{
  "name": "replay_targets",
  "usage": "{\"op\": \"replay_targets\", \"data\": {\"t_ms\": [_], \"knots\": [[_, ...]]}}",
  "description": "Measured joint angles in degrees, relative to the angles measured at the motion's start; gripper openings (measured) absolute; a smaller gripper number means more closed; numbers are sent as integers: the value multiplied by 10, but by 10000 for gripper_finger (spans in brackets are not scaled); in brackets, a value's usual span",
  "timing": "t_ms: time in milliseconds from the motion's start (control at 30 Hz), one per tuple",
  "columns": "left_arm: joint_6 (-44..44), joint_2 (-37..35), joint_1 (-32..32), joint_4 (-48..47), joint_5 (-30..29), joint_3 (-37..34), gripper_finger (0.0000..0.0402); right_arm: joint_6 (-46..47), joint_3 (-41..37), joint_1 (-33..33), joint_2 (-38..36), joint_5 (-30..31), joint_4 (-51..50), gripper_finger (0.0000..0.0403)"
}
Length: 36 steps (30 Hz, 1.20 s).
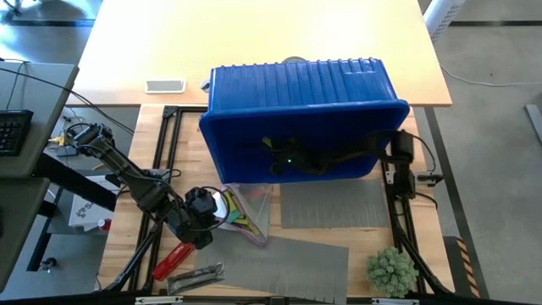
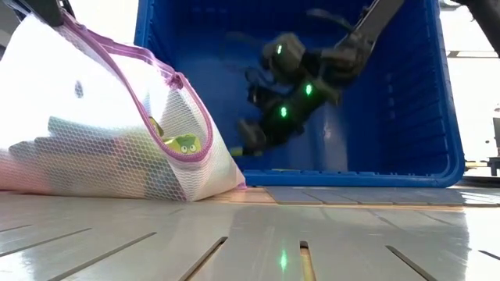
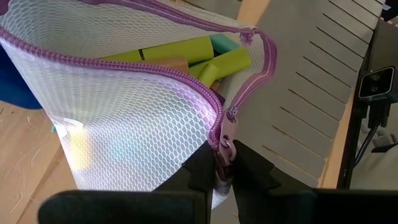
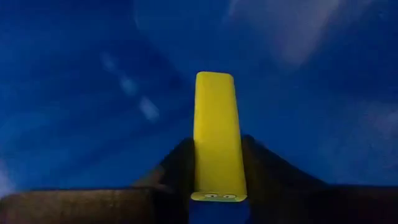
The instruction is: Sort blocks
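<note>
Though the right hand (image 4: 217, 193) grips a yellow block (image 4: 216, 134) inside the blue bin (image 1: 254, 135) (end-on only), it could slip; left hand (image 3: 225, 177) pinches the mesh bag (image 3: 124, 124).

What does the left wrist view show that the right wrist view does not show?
Only the left wrist view shows the mesh bag with blocks inside, and the left gripper shut on the bag's zipper edge. Only the right wrist view shows the right gripper with a yellow block between its fingers, inside the blue bin. Both show yellow-green blocks and the arm's own dark fingers.
</note>
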Motion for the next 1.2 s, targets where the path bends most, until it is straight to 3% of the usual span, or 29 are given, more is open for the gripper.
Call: {"op": "replay_targets", "data": {"t_ms": [267, 567, 1200], "knots": [[0, 0, 0, 0, 0, 0, 24, -54, 2, 48, -78, 11, 8, 87], [0, 0, 0, 0, 0, 0, 24, -104, 2, 162, -133, 36, 9, 87], [0, 0, 0, 0, 0, 0, 24, -72, 3, 312, -138, 40, -10, 87]]}}
